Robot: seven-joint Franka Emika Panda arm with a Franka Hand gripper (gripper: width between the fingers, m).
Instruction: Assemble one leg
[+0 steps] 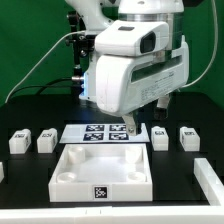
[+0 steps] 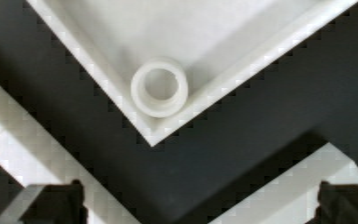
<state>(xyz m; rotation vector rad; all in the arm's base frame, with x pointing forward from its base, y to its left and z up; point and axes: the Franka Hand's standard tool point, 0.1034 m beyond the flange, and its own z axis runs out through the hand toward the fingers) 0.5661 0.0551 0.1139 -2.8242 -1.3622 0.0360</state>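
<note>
Small white legs with tags stand on the black table in the exterior view: two at the exterior view's left (image 1: pixel 19 140) (image 1: pixel 46 141) and two at its right (image 1: pixel 161 137) (image 1: pixel 187 136). The large white square tray (image 1: pixel 72 160) lies at front centre. My gripper (image 1: pixel 133 130) hangs above the tray's near right corner, apart from every leg. In the wrist view the gripper (image 2: pixel 201 205) is open and empty, one dark fingertip (image 2: pixel 51 205) at each side. That view shows a tray corner (image 2: pixel 87 30) with its round socket (image 2: pixel 160 87). No leg shows there.
The marker board (image 1: pixel 103 133) lies flat behind the tray. A larger white part (image 1: pixel 211 182) sits at the front on the exterior view's right. Another white piece (image 1: pixel 2 172) shows at the left edge. Cables and a green wall are behind the arm.
</note>
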